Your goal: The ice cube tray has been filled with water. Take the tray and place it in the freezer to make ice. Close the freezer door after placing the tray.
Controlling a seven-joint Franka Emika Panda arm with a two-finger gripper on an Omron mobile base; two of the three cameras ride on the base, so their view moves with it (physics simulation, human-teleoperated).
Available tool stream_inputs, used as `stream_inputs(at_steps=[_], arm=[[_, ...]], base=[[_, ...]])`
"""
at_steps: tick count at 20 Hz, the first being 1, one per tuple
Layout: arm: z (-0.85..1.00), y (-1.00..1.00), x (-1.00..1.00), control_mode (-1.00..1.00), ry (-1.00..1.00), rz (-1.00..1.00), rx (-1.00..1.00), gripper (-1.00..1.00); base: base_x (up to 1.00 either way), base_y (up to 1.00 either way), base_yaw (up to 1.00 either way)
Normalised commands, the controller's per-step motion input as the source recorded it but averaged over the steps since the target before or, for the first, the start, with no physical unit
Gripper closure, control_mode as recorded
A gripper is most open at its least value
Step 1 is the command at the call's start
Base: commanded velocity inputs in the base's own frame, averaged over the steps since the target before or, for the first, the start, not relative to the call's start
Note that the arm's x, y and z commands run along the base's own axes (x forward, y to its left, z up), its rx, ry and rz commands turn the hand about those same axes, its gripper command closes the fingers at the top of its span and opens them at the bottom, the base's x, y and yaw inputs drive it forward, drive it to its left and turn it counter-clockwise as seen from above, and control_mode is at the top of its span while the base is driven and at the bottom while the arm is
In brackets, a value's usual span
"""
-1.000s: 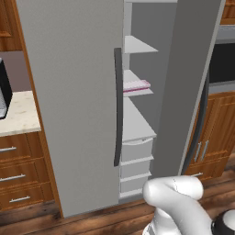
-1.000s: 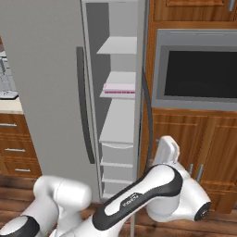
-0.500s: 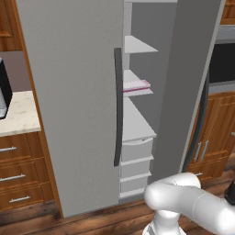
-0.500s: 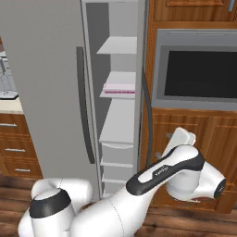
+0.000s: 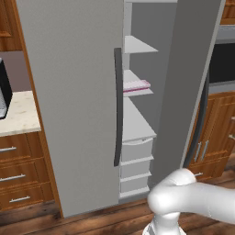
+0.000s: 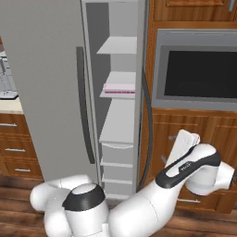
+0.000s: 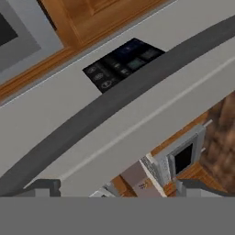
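The ice cube tray, a thin pale slab with a magenta edge, lies flat on a middle shelf of the freezer. The freezer door stands swung wide open. In the hand view its outer face is close up, with the black dispenser panel and the dark curved handle running across. My gripper is open and holds nothing, and its fingertips sit well away from that handle. My arm reaches to the right, around the outside of the door.
The wider fridge door is shut, its handle beside the opening. A built-in oven and wood cabinets stand right behind the open door. A counter over drawers lies to the left. White drawers fill the freezer's bottom.
My arm has swung further right and low, round to the outer side of the open freezer door. The tray and the door have not moved.
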Motion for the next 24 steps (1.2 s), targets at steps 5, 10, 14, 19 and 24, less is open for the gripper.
stream_inputs(at_steps=[5, 10, 14, 19, 24], arm=[[-0.43, -0.04, 0.18, -1.0, -0.01, 0.16, 0.0, -1.0], [-0.42, 0.0, 0.29, -1.0, -0.01, 0.11, 0.0, -1.0], [-0.36, 0.0, 0.39, -1.0, 0.0, 0.07, 0.0, -1.0], [-0.26, 0.0, 0.36, -1.0, -0.01, 0.01, 0.0, -1.0], [-0.32, 0.0, 0.34, -1.0, -0.03, 0.0, 0.0, -1.0]], base=[[0.0, 0.0, 0.0], [0.0, 0.0, 0.0], [0.0, 0.0, 0.0], [0.0, 0.0, 0.0], [0.0, 0.0, 0.0]])
